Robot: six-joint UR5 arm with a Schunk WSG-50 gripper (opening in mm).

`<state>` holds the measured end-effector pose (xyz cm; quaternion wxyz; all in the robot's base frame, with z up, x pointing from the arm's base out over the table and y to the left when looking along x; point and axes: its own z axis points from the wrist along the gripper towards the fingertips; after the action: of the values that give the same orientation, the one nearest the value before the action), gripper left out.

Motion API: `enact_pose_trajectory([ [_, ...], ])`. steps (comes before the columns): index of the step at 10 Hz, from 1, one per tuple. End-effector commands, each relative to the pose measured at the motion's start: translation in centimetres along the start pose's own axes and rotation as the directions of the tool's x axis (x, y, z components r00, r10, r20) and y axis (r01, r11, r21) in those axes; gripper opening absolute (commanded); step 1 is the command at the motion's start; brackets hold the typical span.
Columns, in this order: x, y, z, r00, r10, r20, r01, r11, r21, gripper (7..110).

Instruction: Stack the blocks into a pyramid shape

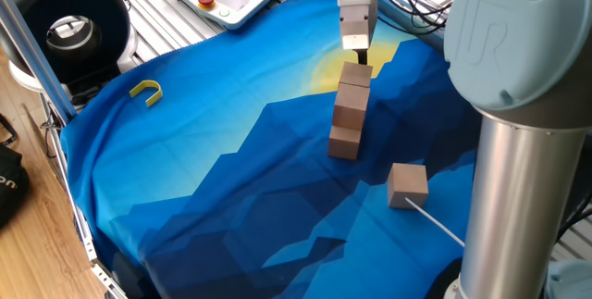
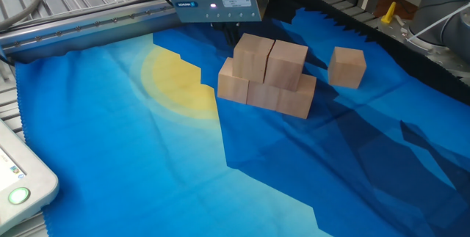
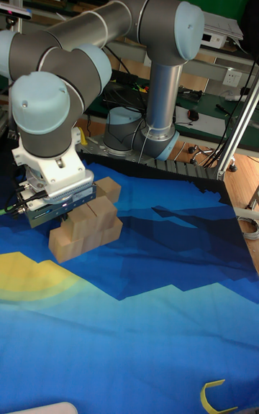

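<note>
Blue cloth [image 2: 147, 163]: blocks [image 2: 268, 75] beside hand [image 2: 229, 28]

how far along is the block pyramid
Mostly built: three light-brown wooden cubes form a bottom row on the blue cloth, and two more sit on top. The gripper hangs just behind the stack with nothing visibly held. Left: the lone sixth cube, lying apart, belongs on top as the peak.

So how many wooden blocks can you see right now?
6: three in the bottom row, two stacked on them, one loose block apart on the cloth. None seems hidden.
</note>
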<state>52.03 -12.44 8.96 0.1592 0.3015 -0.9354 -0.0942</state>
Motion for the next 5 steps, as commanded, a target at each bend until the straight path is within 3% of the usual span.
enact_pose_trajectory([
  [1, -0.1, 0.0, -0.1, 1.0, -0.012, 0.006, 0.012, 1.0, -0.001, 7],
  [5, 0.2, -2.3, -0.4, 0.999, -0.04, -0.014, 0.042, 0.995, 0.094, 7],
])
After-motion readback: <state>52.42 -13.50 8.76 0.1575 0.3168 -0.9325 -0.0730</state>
